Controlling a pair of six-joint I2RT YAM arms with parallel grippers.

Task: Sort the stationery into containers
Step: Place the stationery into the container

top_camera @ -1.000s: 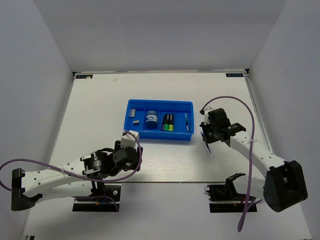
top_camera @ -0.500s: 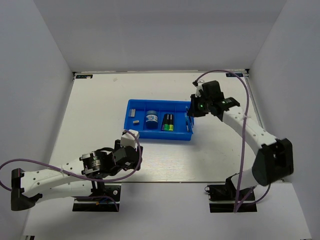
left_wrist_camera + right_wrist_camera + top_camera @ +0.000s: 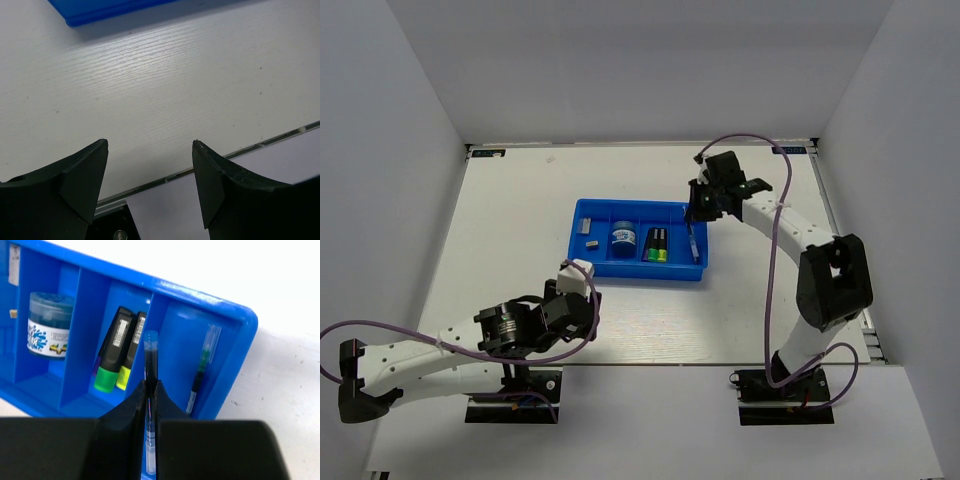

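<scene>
Right gripper [image 3: 150, 386]: pinched on blue pen [image 3: 150, 352], centre frame.
Left gripper [image 3: 150, 150]: wide, empty.
Risk: pen hangs over tray [image 3: 239, 325] ridge; may land among markers [image 3: 112, 357].

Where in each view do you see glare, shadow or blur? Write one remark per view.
Top external: soft, even light, only faint shadow beside the blue tray. Left wrist: a bright sheen across the table, a dim band under the tray edge, the left gripper nearly featureless black. Right wrist: white glare on the tray rim; the held pen blurs near the right gripper.
</scene>
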